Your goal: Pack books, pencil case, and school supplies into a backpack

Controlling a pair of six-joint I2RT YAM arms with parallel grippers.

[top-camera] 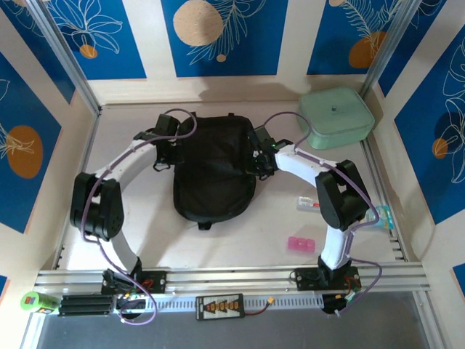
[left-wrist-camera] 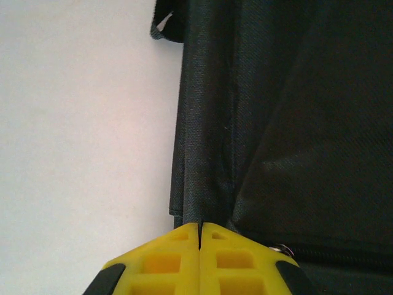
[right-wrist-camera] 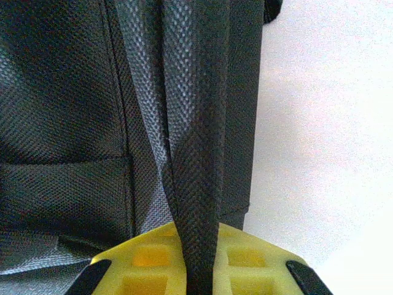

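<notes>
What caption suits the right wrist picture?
Yellow right claw pinching a strap of the black backpack over the white table.

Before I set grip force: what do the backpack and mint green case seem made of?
Backpack: matte black woven fabric, likely nylon or polyester; coarse weave and stitched seams show. Mint green case: smooth, rounded, soft sheen; perhaps moulded plastic or padded fabric, unclear.

Blue leaf-print wall panels (top-camera: 218, 36); pale tabletop (top-camera: 240, 243); aluminium rail (top-camera: 240, 278).
</notes>
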